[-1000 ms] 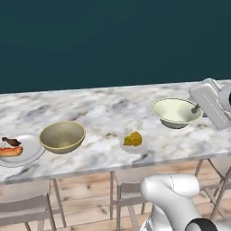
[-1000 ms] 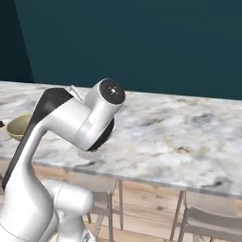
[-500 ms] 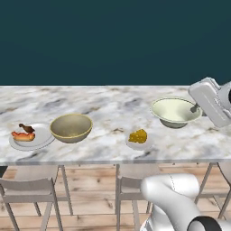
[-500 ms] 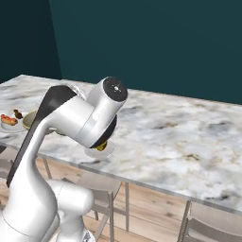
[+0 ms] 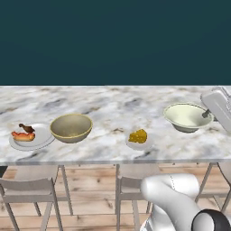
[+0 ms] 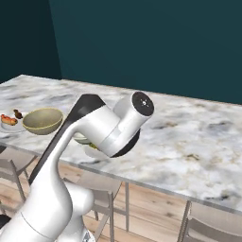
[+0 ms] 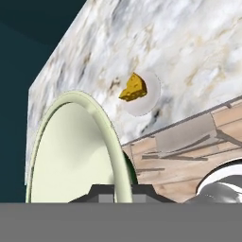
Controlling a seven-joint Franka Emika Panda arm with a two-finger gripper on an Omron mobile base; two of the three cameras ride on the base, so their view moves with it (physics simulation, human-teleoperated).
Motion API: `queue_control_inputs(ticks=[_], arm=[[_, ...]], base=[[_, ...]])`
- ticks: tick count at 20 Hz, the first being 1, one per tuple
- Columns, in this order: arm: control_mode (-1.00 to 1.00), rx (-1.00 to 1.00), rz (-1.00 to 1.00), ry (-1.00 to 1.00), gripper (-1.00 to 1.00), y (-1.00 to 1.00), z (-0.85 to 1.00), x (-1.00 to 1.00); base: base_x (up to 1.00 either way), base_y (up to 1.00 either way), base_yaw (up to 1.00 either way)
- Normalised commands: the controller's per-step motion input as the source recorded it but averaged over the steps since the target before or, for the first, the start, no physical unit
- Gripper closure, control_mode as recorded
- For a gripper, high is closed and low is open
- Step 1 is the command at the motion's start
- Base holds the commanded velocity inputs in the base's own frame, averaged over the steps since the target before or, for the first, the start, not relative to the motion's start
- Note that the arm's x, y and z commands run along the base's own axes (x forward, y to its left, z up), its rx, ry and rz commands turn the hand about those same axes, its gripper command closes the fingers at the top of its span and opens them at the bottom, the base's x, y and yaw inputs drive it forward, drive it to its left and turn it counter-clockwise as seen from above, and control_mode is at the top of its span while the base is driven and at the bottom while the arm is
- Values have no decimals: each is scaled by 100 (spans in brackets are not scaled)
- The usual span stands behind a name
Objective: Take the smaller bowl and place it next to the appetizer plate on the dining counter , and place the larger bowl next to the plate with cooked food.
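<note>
The smaller bowl (image 5: 187, 117), pale cream, hangs just over the dining counter (image 5: 103, 106) to the right of the appetizer plate (image 5: 137, 140) with its yellow lump. My gripper (image 5: 206, 113) is shut on the bowl's right rim. In the hand view the rim (image 7: 101, 142) runs down between my fingertips, with the gripper (image 7: 122, 191) at the bottom and the appetizer plate (image 7: 139, 92) beyond. The larger bowl (image 5: 71, 127), tan, stands on the counter close beside the plate with cooked food (image 5: 29, 136), which bears a sausage.
Grey chairs (image 5: 28, 189) (image 5: 130, 186) stand under the counter's near edge over a wooden floor. A dark teal wall rises behind the counter. In the right base view my arm (image 6: 101, 130) covers the middle, with the larger bowl (image 6: 42, 120) to its left.
The whole picture has shifted, so the base has turned a little to the left. The smaller bowl has stayed in my shut gripper. The plates and the larger bowl have kept their places on the counter.
</note>
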Motion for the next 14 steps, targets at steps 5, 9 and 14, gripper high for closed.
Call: queue_control_inputs(ticks=[5, 9, 14], arm=[[-100, -3, -3, 0, 100, -40, -42, 30], [-100, 0, 0, 0, 100, -16, -36, 34], [-100, 0, 0, 1, 100, -3, -32, 39]], base=[[0, 0, 0], [0, 0, 0], [0, 0, 0]])
